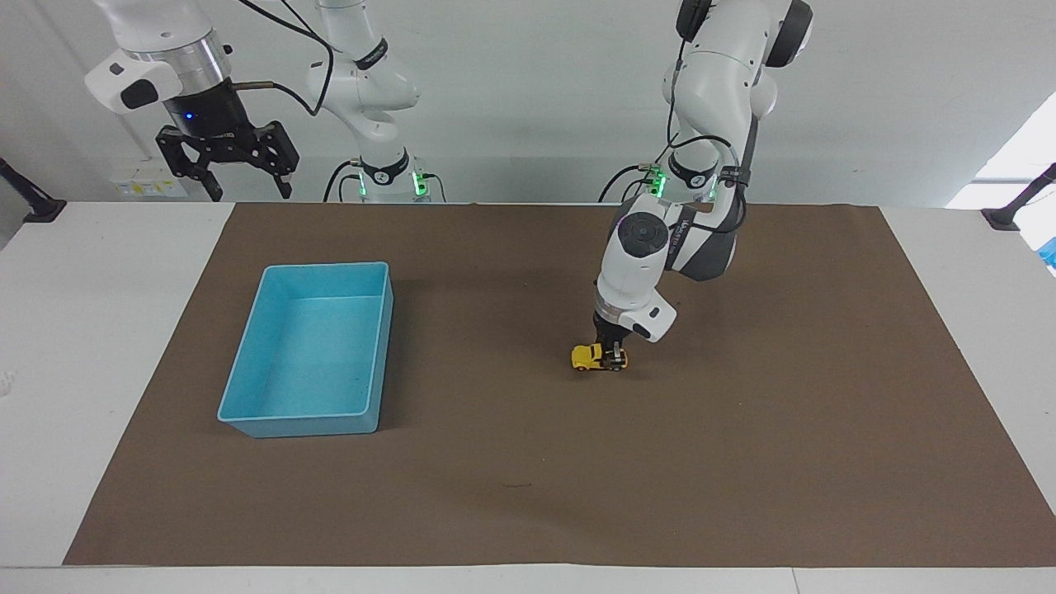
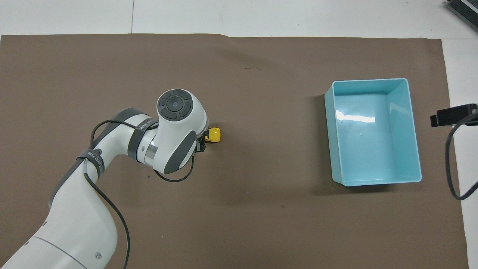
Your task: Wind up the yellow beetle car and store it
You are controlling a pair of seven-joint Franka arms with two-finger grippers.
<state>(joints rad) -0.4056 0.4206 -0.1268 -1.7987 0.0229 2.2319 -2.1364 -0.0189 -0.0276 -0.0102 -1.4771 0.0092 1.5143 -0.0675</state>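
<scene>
The yellow beetle car (image 1: pixel 591 356) (image 2: pixel 214 134) rests with its wheels on the brown mat near the table's middle. My left gripper (image 1: pixel 613 355) reaches straight down and is shut on the car's rear part. In the overhead view the left wrist hides most of the car and only its nose end shows. My right gripper (image 1: pixel 228 169) hangs open in the air at the right arm's end of the table, about midway between the table's front and back, where that arm waits.
A light blue tray (image 1: pixel 247 363) (image 2: pixel 410 112) stands on the brown mat (image 1: pixel 528 495) toward the right arm's end. My black right gripper (image 2: pixel 453 115) with its cable juts in beside the tray in the overhead view.
</scene>
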